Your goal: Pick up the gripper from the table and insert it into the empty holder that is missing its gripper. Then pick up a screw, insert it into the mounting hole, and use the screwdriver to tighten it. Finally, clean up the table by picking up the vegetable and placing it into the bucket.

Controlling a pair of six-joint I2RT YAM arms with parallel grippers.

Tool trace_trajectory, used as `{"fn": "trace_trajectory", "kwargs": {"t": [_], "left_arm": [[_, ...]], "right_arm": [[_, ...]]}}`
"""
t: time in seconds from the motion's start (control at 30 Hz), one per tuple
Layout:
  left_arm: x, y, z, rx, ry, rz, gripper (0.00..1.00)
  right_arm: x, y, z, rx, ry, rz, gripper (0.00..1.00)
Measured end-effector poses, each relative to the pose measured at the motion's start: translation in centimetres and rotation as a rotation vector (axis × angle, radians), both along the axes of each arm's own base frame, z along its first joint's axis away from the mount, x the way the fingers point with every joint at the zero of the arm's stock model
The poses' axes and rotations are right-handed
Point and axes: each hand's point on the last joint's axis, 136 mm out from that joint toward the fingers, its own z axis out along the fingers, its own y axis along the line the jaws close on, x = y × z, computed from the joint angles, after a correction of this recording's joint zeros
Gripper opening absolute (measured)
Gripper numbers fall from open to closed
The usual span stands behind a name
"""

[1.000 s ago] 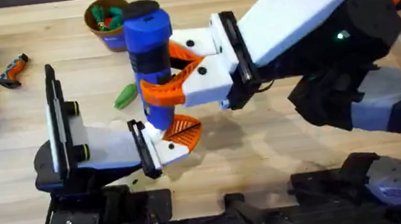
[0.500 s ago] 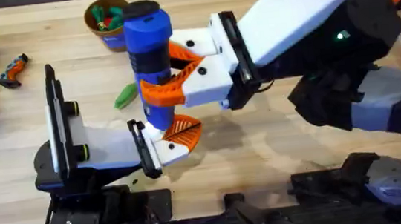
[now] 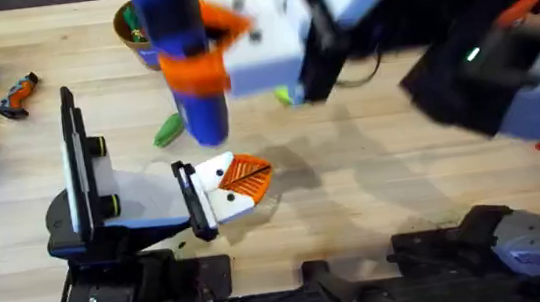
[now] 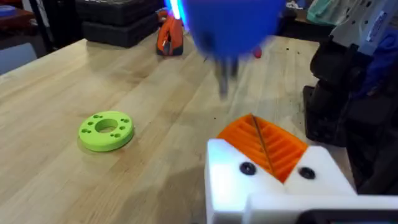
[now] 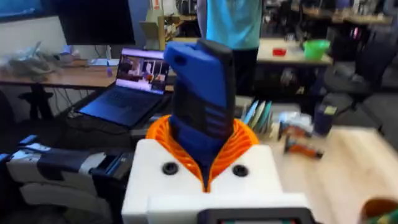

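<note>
The left hand (image 3: 228, 181) lies low on the worktop (image 3: 376, 200), tip pointing to about 3 o'clock, laid flat, I judge, so that its mounting hole faces up for the driver. The orange gripper (image 3: 248, 174) sits at its tip, against the white holder (image 3: 214, 172). In the left wrist view two dark screw heads show in the white part just beside the ribbed wedge. Whether this hand is wide or narrow I cannot tell.

At about 12 o'clock from it, the right hand (image 3: 202, 63) clamps its orange pads round the middle of the blue screwdriver (image 3: 179, 50), holding it upright with the bit down. The bit hangs clear of the wedge, apart from it, so no tightening is under way. The bit is not in line with the hole.

The green vegetable (image 3: 168, 131) lies on the worktop at 11 o'clock of the left hand, near the driver's lower end and not yet cleared. A lime-green disc (image 4: 106, 130) lies apart on the wood.

Farthest, at 12 o'clock by the far edge, stands the bucket (image 3: 134, 35), partly hidden by the driver, ready for the vegetable.
</note>
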Motion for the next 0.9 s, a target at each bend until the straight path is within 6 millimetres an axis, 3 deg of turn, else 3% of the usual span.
{"fn": "trace_trajectory", "kwargs": {"t": [0.17,0.3,0.57,0.73,0.9], "left_arm": [[0.0,0.0,0.0,0.0,0.0,0.0,0.011],[0.0,0.0,0.0,0.0,0.0,0.0,0.011],[0.0,0.0,0.0,0.005,-0.013,0.0,0.011],[0.0,0.0,0.0,0.006,-0.018,-0.001,0.011],[0.0,0.0,0.0,0.006,-0.018,-0.001,0.011]], "right_arm": [[1.2,-1.4,4.9,0.0,-0.081,0.001,0.025],[4.1,-3.6,4.7,-0.098,0.004,-0.06,0.025],[10.3,-11.2,-3.5,-0.461,0.327,-0.417,0.025],[12.6,-15.7,-6.7,-0.713,0.201,-0.656,0.025],[12.5,-19.8,-11.1,-1.042,0.023,-0.702,0.025]]}}
